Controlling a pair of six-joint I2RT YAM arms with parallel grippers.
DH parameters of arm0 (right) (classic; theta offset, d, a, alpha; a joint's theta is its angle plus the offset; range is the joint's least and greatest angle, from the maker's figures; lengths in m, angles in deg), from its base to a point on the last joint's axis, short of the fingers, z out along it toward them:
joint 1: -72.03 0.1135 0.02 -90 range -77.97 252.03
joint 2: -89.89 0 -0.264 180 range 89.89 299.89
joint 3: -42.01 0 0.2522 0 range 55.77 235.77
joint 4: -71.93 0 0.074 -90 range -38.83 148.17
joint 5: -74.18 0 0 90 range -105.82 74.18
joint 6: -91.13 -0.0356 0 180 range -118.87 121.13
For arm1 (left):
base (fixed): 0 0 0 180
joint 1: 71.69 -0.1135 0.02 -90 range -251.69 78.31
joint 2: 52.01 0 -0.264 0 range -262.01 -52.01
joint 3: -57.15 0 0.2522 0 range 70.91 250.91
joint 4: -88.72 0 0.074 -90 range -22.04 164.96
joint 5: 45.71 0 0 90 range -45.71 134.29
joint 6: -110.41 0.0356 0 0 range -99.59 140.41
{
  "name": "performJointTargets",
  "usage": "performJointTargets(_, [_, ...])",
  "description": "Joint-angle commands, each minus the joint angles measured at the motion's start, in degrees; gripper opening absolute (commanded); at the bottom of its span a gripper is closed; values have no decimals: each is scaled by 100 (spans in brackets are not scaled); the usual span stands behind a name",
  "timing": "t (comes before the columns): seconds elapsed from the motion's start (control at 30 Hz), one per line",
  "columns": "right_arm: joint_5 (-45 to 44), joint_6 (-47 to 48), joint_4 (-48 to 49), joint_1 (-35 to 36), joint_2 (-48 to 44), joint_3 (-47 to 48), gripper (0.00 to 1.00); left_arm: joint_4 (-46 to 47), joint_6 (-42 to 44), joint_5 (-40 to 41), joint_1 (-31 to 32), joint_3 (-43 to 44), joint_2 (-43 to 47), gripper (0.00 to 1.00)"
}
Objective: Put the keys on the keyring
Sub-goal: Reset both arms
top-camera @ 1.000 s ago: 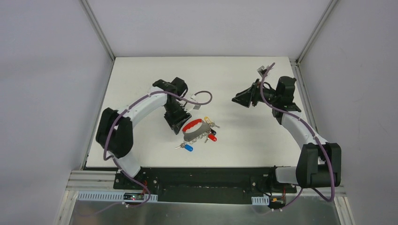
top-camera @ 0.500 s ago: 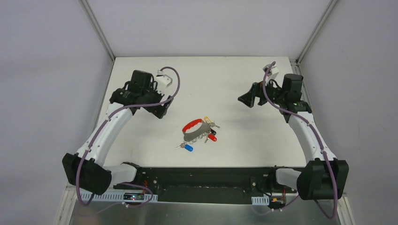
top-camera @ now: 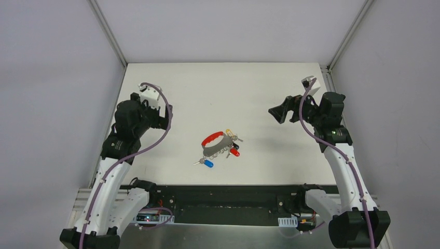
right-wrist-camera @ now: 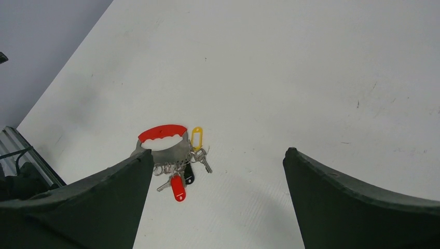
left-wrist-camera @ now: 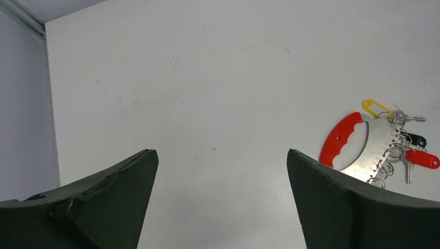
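The blue key (top-camera: 208, 163) lies nearest the bases, just beside the near-left end of the keyring (top-camera: 217, 144), which sits mid-table (top-camera: 259, 83). Whether that key is hooked to a clip or only touches the keyring cannot be told. Along the keyring's right edge the red key (top-camera: 234, 152), a black-tagged key (left-wrist-camera: 416, 140) and, at the far end, the yellow key (top-camera: 228, 132) bunch against the grey half, seemingly on its clips.

Farther off, well apart from the keyring, the left gripper (left-wrist-camera: 220, 155) hangs to its left and the right gripper (right-wrist-camera: 218, 151) to its right. Both have their jaws spread wide and hold nothing.

Both arms have drawn back, leaving the blue key as it lies. If it is loose, the left gripper should take it by the tag, not the thin blade. The right gripper should pin the red half so the keyring cannot slide. A low approach from the keyring's near-left would spare the hung keys.
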Motion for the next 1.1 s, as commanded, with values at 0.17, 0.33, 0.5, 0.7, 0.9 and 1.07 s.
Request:
performJointTargets(0.17, [-141,-86,324,-54,-276,-251,100,1119,-656,-262,-158,-735,636,99])
performJointTargets(0.33, [-101,-68,344,-155,-397,-369,100,1292,-806,-662,-192,-908,644,99])
performJointTargets(0.5, [61,-141,390,-269,-357,-452,100,1262,-905,-1064,-210,-959,561,99])
performJointTargets(0.7, [29,-206,470,-421,-294,-468,100,986,-823,-1230,-241,-791,496,99])
performJointTargets(0.9, [143,-206,477,-468,-191,-481,100,968,-841,-1378,-353,-826,428,99])
performJointTargets(1.07, [276,-186,375,-538,-243,-402,100,935,-872,-1496,-411,-803,428,99])
